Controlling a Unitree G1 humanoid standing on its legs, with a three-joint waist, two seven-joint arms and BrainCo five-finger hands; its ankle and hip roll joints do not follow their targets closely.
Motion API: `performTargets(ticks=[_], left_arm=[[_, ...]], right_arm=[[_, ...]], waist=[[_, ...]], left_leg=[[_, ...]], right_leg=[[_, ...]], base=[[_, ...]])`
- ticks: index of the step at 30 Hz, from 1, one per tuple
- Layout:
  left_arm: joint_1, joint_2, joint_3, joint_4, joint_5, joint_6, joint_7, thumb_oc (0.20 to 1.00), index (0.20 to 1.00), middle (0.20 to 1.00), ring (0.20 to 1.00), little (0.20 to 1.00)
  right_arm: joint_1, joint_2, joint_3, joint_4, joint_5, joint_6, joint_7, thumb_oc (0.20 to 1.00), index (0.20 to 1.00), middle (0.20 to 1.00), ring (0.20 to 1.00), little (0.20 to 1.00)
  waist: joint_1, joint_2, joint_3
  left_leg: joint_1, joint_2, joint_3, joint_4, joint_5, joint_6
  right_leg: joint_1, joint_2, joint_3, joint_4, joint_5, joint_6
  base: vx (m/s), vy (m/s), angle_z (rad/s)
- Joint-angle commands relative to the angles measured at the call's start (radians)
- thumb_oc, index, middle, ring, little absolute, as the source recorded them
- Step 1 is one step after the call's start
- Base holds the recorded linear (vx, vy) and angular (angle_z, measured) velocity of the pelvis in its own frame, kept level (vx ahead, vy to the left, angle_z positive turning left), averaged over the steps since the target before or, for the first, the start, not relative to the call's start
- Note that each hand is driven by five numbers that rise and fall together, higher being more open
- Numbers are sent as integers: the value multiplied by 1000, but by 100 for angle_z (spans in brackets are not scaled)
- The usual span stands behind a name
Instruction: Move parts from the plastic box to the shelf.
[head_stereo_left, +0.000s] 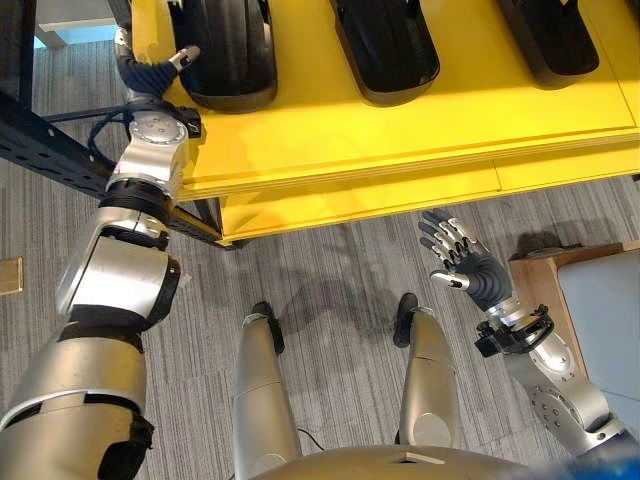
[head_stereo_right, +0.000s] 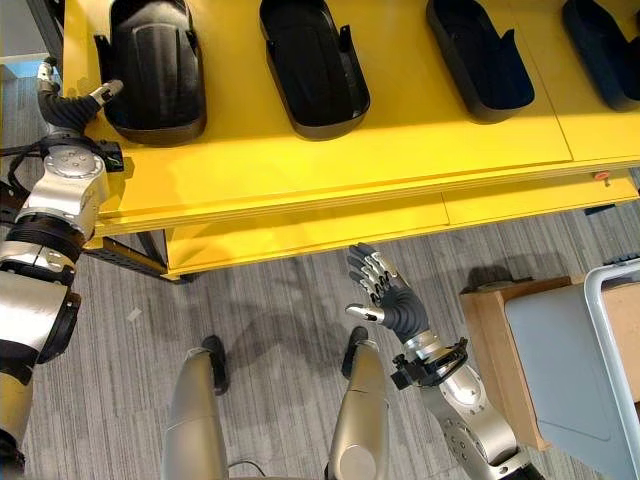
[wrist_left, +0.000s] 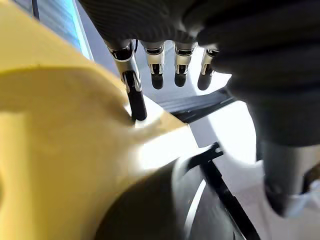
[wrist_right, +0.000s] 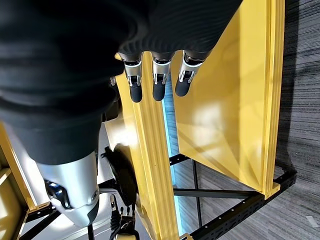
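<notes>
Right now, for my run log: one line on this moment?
left hand: open, at part on shelf | right hand: open, empty, over floor

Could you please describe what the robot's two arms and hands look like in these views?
Both arms are silver-grey metal segments joined by black bands. The left hand and right hand each wear a dark ribbed cover over the palm and thumb base, with silver fingers ending in dark tips. A black clamp-like collar rings each wrist, and black cabling loops beside the left one.
</notes>
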Motion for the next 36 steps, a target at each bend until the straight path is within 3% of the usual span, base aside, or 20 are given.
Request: performTargets(ticks=[1, 5, 8, 11, 15, 21, 36], left_arm=[[-54, 83, 15, 10, 43, -52, 6, 1000, 1000, 1000, 1000, 1000], [-25, 119, -26, -124, 132, -71, 20, 1000, 1000, 1000, 1000, 1000], [77, 200, -42, -411, 340, -71, 52, 1000, 1000, 1000, 1000, 1000], [235, 263, 10, -600, 513, -90, 53, 1000, 1000, 1000, 1000, 1000], [340, 304, -4, -717, 713, -90, 7, 1000, 1000, 1000, 1000, 1000], [361, 288, -63, -726, 789, -82, -89, 1000, 1000, 1000, 1000, 1000], [281, 238, -154, -645, 966, -29, -99, 1000, 1000, 1000, 1000, 1000]], right_arm=[[-10, -53, -45, -50, 32, -44, 16, 1000, 1000, 1000, 1000, 1000], [-18, -50, -52, -45, 25, -48, 17, 1000, 1000, 1000, 1000, 1000], [-19, -37, -80, -47, 15, -59, 20, 1000, 1000, 1000, 1000, 1000], [-20, -18, -98, -35, 13, -66, 24, 1000, 1000, 1000, 1000, 1000], [-16, -25, -109, -45, 15, -69, 34, 1000, 1000, 1000, 1000, 1000], [3, -30, -135, -53, 4, -58, 37, 1000, 1000, 1000, 1000, 1000], [35, -30, -155, -61, 5, -49, 40, 1000, 1000, 1000, 1000, 1000]], waist=[[25, 14, -33], [30, 17, -33], [43, 18, -30], [56, 16, -22], [59, 17, -19], [52, 20, -14], [36, 16, -7]], left_leg=[[43, 15, 31, -50, 14, 14], [55, 17, 29, -58, 17, 12], [71, 15, 26, -72, 20, 9], [81, 16, 25, -72, 18, 5], [107, 20, 24, -82, 17, 1], [125, 25, 29, -90, 19, -2], [120, 36, 33, -84, 21, -3]], right_leg=[[10, 34, 32, 32, -32, -46], [22, 35, 28, 26, -34, -47], [37, 36, 24, 21, -39, -47], [48, 38, 25, 24, -47, -48], [70, 42, 22, 18, -52, -49], [80, 46, 28, 16, -56, -52], [60, 55, 42, 27, -56, -55]], base=[[0, 0, 0], [0, 0, 0], [-1, -20, 6], [5, -11, 6], [8, -8, 3], [0, -4, -2], [-1, -2, -2]])
